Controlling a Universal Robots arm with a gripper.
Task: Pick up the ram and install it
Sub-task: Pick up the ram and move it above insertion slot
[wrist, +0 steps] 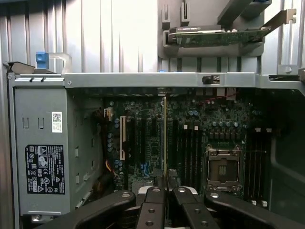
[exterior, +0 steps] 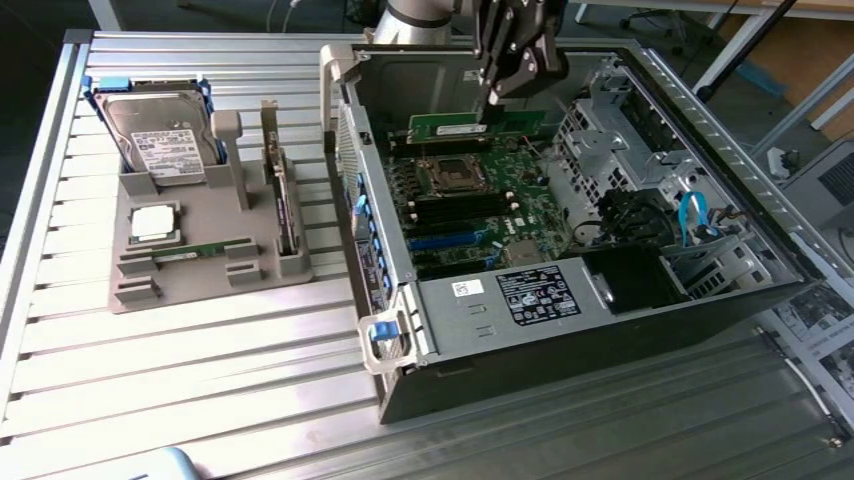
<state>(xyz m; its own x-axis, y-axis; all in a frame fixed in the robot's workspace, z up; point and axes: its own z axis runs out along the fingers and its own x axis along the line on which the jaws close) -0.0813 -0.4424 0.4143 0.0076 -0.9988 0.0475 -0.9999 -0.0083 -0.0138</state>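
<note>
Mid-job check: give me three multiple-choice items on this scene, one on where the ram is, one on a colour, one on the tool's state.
1. Where, relative to the case, is the ram?
A) outside it
B) inside, above the motherboard
C) resting on its rim

2. What colour is the looped cable in the case?
A) red
B) yellow
C) blue

3. The tool is:
A) open, holding nothing
B) shut on the ram
C) open around the cable

Answers:
1 B, the green stick hangs over the motherboard within the case walls.
2 C, the loop is plainly blue.
3 B, the tool clamps the ram's upper edge.
</note>
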